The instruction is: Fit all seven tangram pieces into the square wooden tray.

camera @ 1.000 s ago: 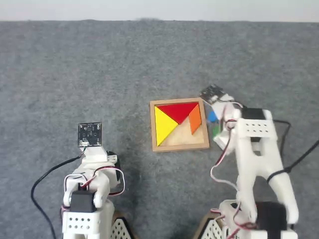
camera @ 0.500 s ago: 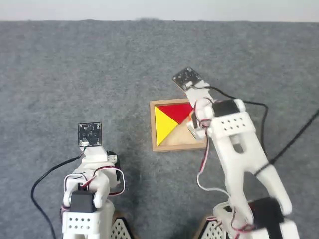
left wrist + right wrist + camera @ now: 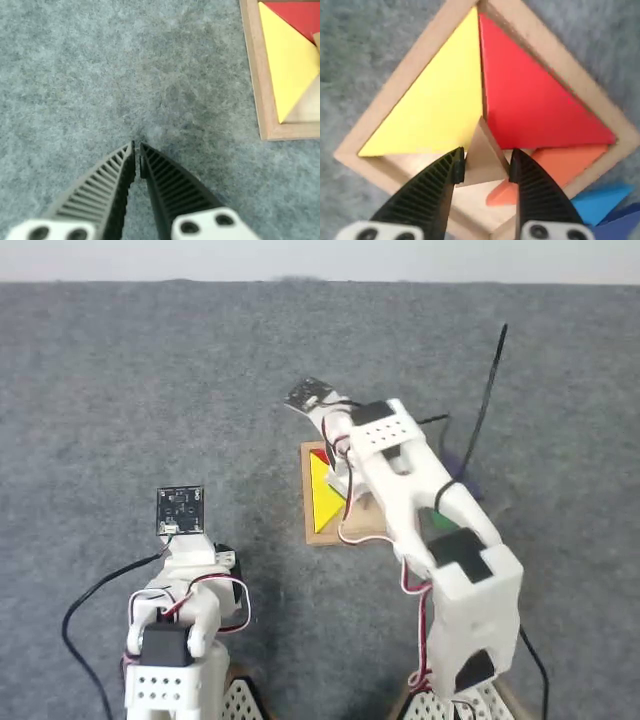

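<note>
The square wooden tray holds a large yellow triangle, a large red triangle and an orange piece. My right gripper hangs over the tray's middle, shut on a small tan wooden triangle. In the high view the right arm covers most of the tray, leaving the yellow triangle showing. My left gripper is shut and empty over the carpet, to the left of the tray.
A blue piece and a purple piece lie on the carpet just outside the tray. In the high view a green piece and the purple piece lie right of the tray. Grey carpet surrounds everything.
The right arm has swung left from the loose pieces beside the tray to over the tray's middle. The left arm has not moved.
</note>
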